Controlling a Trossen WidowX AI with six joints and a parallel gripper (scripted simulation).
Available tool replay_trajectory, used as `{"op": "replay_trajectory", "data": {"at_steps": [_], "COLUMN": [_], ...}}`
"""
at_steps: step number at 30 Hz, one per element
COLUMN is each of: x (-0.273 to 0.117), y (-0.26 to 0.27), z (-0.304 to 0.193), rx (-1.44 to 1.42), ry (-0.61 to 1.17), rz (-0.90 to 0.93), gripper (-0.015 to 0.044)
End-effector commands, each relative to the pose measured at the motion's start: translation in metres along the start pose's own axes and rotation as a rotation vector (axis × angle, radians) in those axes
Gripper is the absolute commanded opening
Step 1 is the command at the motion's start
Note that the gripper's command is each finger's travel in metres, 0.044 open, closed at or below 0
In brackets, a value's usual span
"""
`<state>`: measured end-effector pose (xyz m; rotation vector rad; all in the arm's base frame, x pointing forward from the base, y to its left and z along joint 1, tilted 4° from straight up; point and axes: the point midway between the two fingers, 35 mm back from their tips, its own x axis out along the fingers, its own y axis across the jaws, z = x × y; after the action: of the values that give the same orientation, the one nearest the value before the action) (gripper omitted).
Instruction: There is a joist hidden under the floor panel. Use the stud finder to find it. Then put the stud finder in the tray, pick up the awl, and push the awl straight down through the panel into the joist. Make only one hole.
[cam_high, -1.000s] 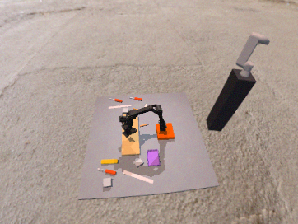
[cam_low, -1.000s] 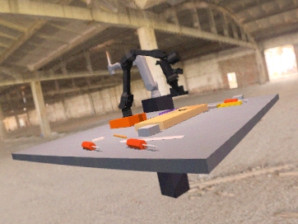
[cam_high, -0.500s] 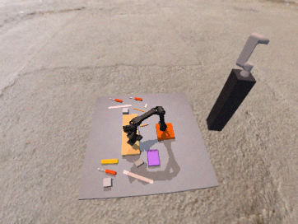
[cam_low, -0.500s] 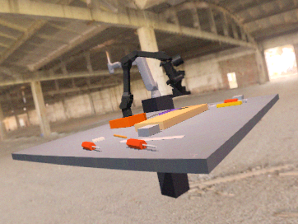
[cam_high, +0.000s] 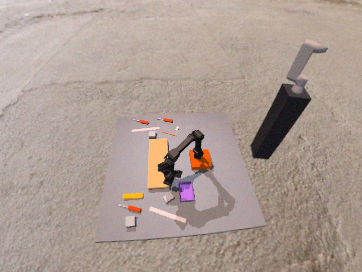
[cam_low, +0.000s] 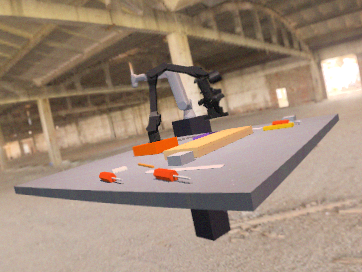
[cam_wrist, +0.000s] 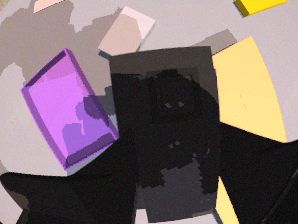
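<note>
The gripper (cam_high: 171, 176) (cam_low: 215, 106) (cam_wrist: 170, 127) has its jaws clenched on the dark stud finder (cam_wrist: 165, 140), in the middle of the wrist view. The long axis of this tool runs nearly from top to bottom of that frame, with the inset face in its upper half. The purple tray (cam_high: 186, 192) (cam_low: 204, 136) (cam_wrist: 50, 107) lies at left, the tan floor panel (cam_high: 158, 155) (cam_low: 215, 141) (cam_wrist: 247, 95) at right.
</note>
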<state>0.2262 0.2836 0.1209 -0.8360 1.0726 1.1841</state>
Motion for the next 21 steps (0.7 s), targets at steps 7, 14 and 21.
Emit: {"op": "replay_trajectory", "data": {"at_steps": [7,14,21], "x": [0.005,0.009,0.012], "y": [0.058,0.103,0.145], "z": [0.015,0.019,0.017], "rx": [-0.148,-0.262,-0.373], "ry": [-0.016,-0.018,-0.020], "rz": [0.052,0.093,0.132], "gripper": [0.0000,0.0000,0.0000]}}
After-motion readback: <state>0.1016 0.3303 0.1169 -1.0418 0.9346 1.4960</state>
